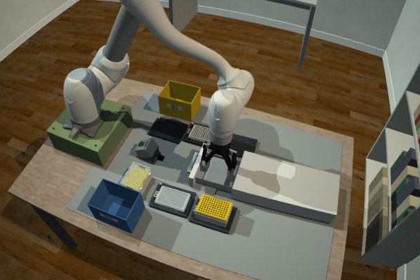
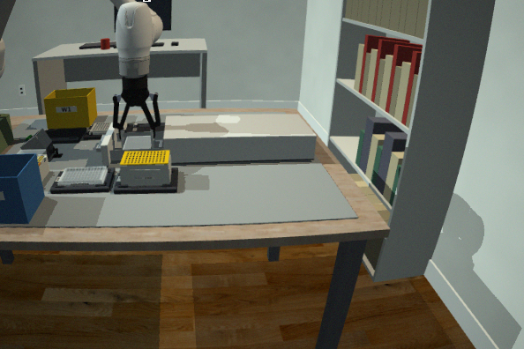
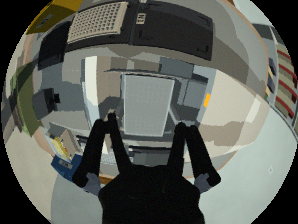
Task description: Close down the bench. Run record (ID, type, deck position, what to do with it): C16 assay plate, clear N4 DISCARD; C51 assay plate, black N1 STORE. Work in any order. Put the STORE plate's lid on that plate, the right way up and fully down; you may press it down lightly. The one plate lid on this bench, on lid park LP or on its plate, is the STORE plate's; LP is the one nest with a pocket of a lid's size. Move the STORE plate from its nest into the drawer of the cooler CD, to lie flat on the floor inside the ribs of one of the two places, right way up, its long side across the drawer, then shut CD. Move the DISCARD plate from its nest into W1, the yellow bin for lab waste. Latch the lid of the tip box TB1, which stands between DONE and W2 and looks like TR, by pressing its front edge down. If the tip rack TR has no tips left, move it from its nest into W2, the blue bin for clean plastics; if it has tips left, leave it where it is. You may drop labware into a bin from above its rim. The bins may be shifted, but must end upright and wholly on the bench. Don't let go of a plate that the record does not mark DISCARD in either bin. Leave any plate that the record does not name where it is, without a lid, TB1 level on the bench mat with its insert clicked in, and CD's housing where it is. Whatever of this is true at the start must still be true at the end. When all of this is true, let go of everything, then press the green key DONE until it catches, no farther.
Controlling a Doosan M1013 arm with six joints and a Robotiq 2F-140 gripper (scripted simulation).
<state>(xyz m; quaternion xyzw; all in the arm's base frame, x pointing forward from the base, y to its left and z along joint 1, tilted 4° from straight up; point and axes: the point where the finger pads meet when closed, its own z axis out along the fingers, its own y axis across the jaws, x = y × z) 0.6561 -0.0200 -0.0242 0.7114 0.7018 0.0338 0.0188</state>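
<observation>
My gripper (image 1: 218,163) (image 2: 138,134) (image 3: 146,106) is open over the black STORE plate (image 1: 214,174) (image 2: 137,143) (image 3: 148,99), which has its grey lid on. The plate sits level, low inside the open drawer (image 1: 195,173) (image 2: 106,150) of the cooler CD (image 1: 287,184) (image 2: 239,141). Whether the plate rests on the drawer floor is hidden. The clear plate (image 1: 172,198) (image 2: 81,176) sits in its front nest. The tip rack TR (image 1: 213,208) (image 2: 145,165) is full of yellow tips. TB1 (image 1: 136,177) stands beside the blue bin W2 (image 1: 115,205) (image 2: 7,187).
The yellow bin W1 (image 1: 179,100) (image 2: 69,107) stands at the back. A pale gridded plate (image 1: 199,132) (image 2: 100,128) (image 3: 99,22) sits between two empty dark nests behind the drawer. The green key DONE (image 1: 141,143) is on its grey housing. A bookshelf stands right of the bench.
</observation>
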